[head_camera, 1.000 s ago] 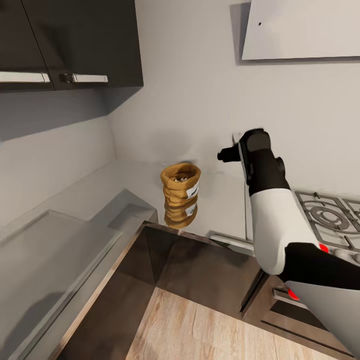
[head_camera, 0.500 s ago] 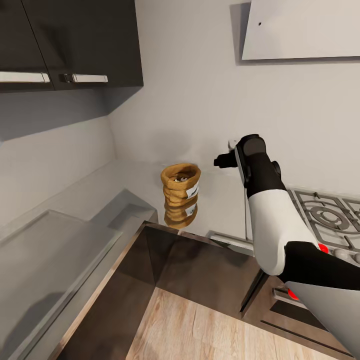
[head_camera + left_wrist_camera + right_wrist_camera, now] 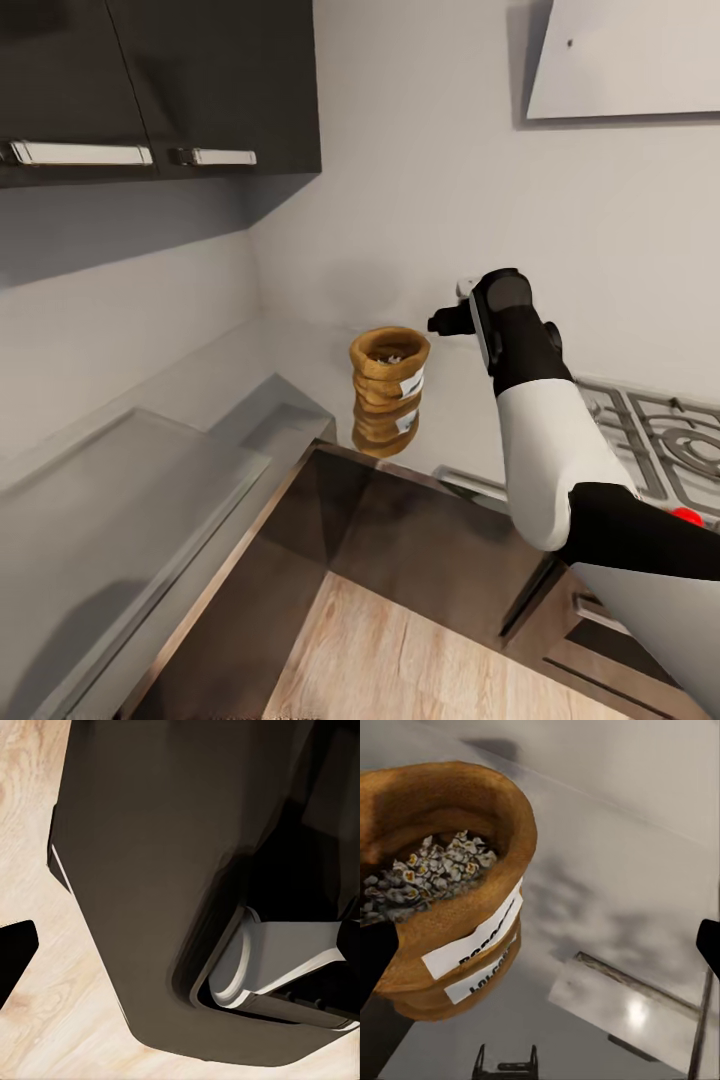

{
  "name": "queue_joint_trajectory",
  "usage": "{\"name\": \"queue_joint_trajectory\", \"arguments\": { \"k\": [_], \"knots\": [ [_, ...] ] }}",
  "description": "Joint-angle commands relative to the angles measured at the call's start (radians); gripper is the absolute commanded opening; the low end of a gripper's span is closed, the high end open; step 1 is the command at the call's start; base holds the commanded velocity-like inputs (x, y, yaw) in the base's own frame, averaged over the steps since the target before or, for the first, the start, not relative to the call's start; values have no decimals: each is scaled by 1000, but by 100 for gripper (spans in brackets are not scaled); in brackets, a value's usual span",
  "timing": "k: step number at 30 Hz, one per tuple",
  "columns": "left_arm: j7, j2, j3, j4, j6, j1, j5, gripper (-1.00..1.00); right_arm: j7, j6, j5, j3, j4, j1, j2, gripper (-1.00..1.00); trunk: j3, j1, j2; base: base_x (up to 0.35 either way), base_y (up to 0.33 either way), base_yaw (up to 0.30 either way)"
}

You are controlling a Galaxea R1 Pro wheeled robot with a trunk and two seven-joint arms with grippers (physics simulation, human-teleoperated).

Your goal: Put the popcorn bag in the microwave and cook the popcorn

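Status: early stage. The popcorn bag [image 3: 389,372] stands upright on the counter [image 3: 300,365], not yet grasped; carrying it to the microwave, loading and heating all remain, by my judgement.

Right claw [image 3: 447,321]: raised above the counter, just beside the bag and apart from it, on the side toward the gas hob [image 3: 665,435]. In the right wrist view its two dark fingertips [image 3: 375,960] sit at opposite edges with the bag partly between them, so the claw stands spread apart, clamped on nothing.

Left claw: in the left wrist view two dark fingertips are seen at opposite edges, over wooden floor [image 3: 45,1020] and a dark robot part [image 3: 150,885]; it stands apart.

Contents: the popcorn [image 3: 424,870] lies heaped inside the bag, whitish-grey pieces below the rolled rim. White label [image 3: 472,945] faces the claw.

Surroundings: dark wall cabinets [image 3: 160,90] hang above and beyond the bag; the back wall lies past the claw. Nothing stands between claw and bag. The glossy counter mirrors the bag beneath it.
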Motion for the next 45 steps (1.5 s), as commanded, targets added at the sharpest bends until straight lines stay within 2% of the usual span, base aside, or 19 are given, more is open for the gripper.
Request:
{"name": "queue_joint_trajectory", "arguments": {
  "k": [1, 6, 17, 19, 23, 25, 27, 28, 29, 34, 45],
  "knots": [
    [-4, 0, 5, 0, -2, 0, 4, 100, 9, 3, 10, -4, -2, -1, 1, 100, -1, 0, -1, 0, 0, 268],
    [-4, 0, 5, 0, -2, 0, 4, 100, 7, 3, 14, -4, -8, -1, 1, 100, -1, 0, -1, 0, 0, 187],
    [-4, 0, 5, 0, -2, 0, 4, 100, 0, 3, 17, -7, -47, -1, 1, 100, -1, 0, -1, 0, 0, 10],
    [-4, 0, 5, 0, -2, 0, 4, 100, -50, 3, 17, -6, -31, -1, 1, 100, -1, 0, -1, 0, 0, 0],
    [-4, 0, 5, 0, -2, 0, 4, 100, -237, 3, 10, -6, 31, -1, 1, 100, -1, 0, -1, 0, 0, 0],
    [-4, 0, 5, 0, -2, 0, 4, 100, -266, 3, 6, -7, 34, -1, 1, 100, -1, 0, -1, 0, 0, 0],
    [-4, 0, 5, 0, -2, 0, 4, 100, -279, 3, -20, -8, 34, -1, 1, 100, -1, 0, -1, 0, 0, 0],
    [-4, 0, 5, 0, -2, 0, 4, 100, -286, 3, -132, -8, 34, -1, 1, 100, -1, 0, -1, 0, 0, 0],
    [-4, 0, 5, 0, -2, 0, 5, 100, -290, 3, -177, -7, 33, -1, 1, 100, -1, 0, -1, 0, 0, 110],
    [-4, 0, 5, 0, -2, 0, 4, 100, -292, 3, -189, -8, 33, -1, 1, 100, -1, 0, -1, 0, 0, 222],
    [-4, 0, 5, 0, -2, 0, 5, 100, -295, 3, -188, -7, 33, -1, 1, 100, -1, 0, -1, 0, 0, 199]
  ]
}}
